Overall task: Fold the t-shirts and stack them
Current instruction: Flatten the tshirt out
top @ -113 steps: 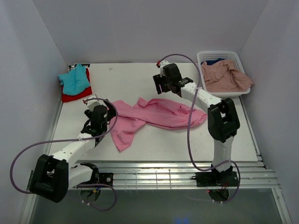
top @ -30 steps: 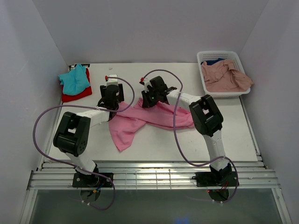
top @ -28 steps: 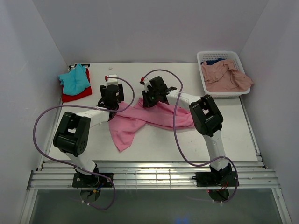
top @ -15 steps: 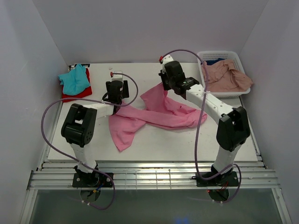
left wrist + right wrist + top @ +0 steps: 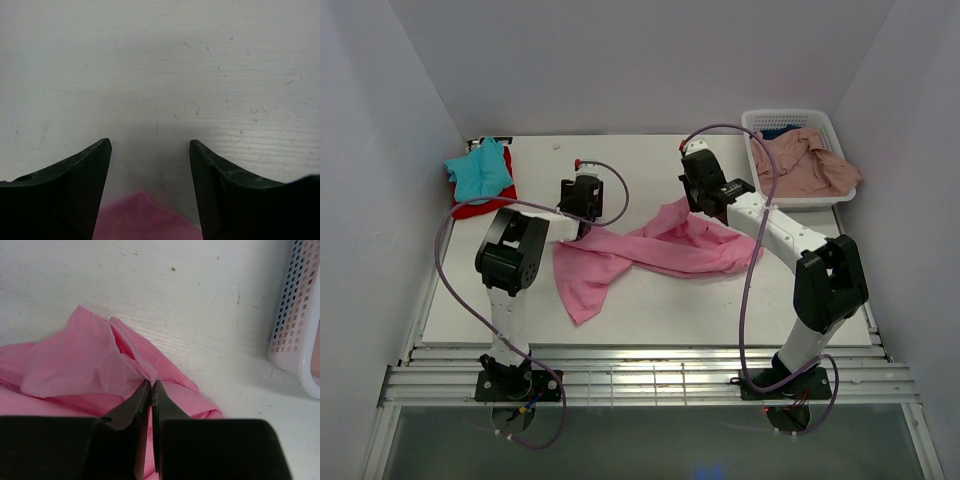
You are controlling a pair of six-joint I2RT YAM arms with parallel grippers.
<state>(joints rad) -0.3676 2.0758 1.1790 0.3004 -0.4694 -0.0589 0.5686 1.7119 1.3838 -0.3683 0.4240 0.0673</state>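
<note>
A bright pink t-shirt (image 5: 650,245) lies crumpled across the middle of the table. My right gripper (image 5: 700,208) is shut on a raised fold at its back edge; in the right wrist view the fingertips (image 5: 151,382) pinch a ridge of the pink t-shirt (image 5: 85,365). My left gripper (image 5: 582,220) stands open at the shirt's back left corner. In the left wrist view a tip of the pink t-shirt (image 5: 145,220) lies low between the spread fingers of the left gripper (image 5: 150,142), touching neither. A teal t-shirt (image 5: 480,170) rests on a red one (image 5: 485,207) at the back left.
A white lattice basket (image 5: 790,116) stands at the back right, close to my right arm, holding a salmon-pink shirt (image 5: 800,165) and a dark blue one (image 5: 780,131). The basket wall (image 5: 300,305) shows at the right wrist view's right edge. Walls enclose the table.
My right gripper has carried the pinched pink fold to the right, toward the basket. My left gripper has shifted right and toward the back, to the shirt's corner, staying open.
</note>
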